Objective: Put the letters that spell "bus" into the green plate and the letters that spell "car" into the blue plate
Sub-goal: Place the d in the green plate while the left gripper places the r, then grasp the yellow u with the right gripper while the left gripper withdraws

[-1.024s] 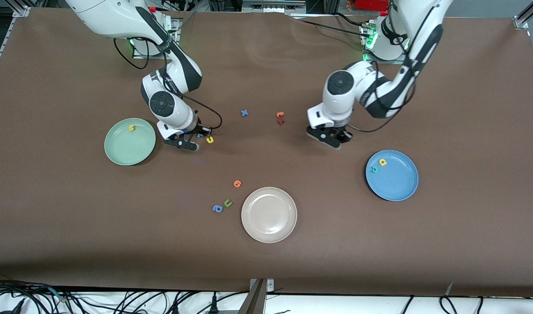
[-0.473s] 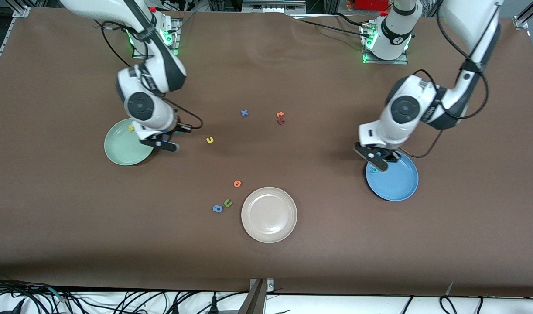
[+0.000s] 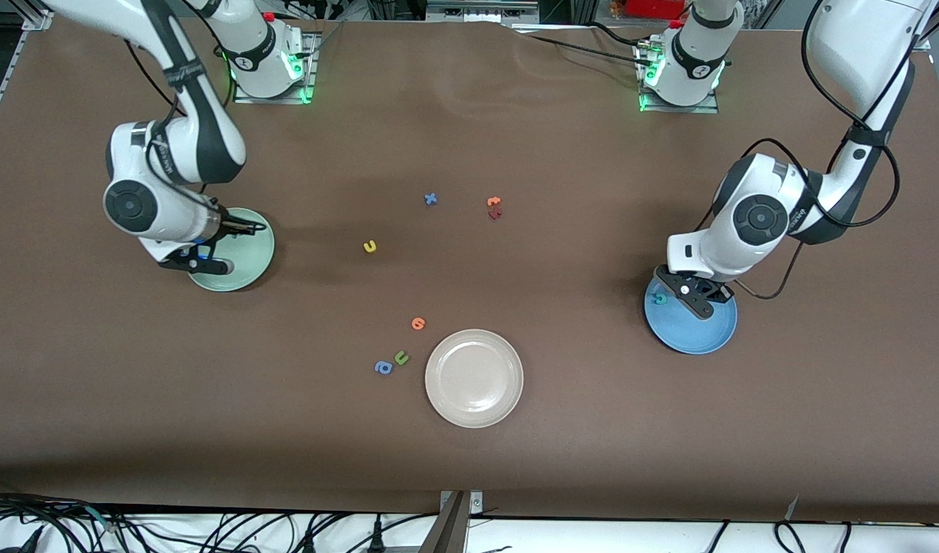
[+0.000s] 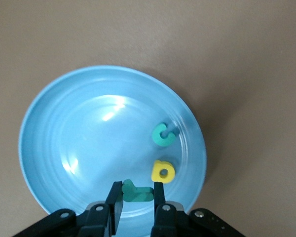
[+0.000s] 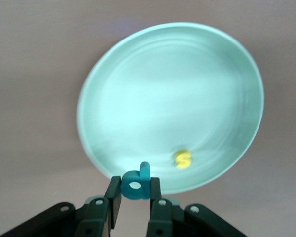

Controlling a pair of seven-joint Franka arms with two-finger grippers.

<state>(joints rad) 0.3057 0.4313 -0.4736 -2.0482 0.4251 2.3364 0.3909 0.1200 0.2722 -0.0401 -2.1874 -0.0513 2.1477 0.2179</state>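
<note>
Since a second ago, both jaws, pinching teal r [image 4: 136, 193] and teal d [image 5: 137, 185], moved over their plates.

Below the left gripper [image 4: 137, 207], the blue plate [image 4: 64, 148] lies mostly bare; only the teal c [image 4: 163, 134] and yellow a [image 4: 163, 171] sit just beside its fingers. Under the right gripper [image 5: 134, 200], the green plate [image 5: 158, 94] holds only a yellow s [image 5: 183, 159] near its fingers.

glossy blue plate [image 4: 49, 148], matt brown table [image 3: 592, 430]
</note>
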